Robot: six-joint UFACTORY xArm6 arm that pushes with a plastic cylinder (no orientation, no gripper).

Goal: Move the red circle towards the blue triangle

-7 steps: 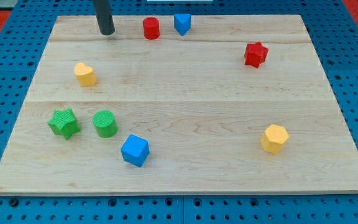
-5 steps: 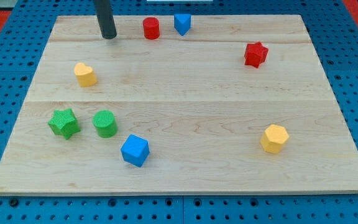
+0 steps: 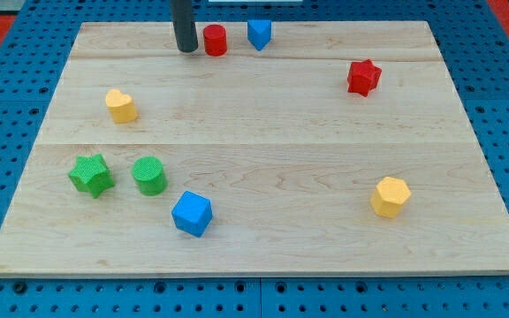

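where wooden board meets blue pegboard, my tip beside red circle

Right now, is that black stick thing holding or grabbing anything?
My tip: a plain rod, nothing to open or close; holding nothing. It stands just to the view's left of the red circle; whether they touch cannot be told.

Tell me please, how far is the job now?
Done: my tip stands just at the view's left of the red circle. In hand: the push rightward. Left: a gap remains between the red circle and the blue triangle.
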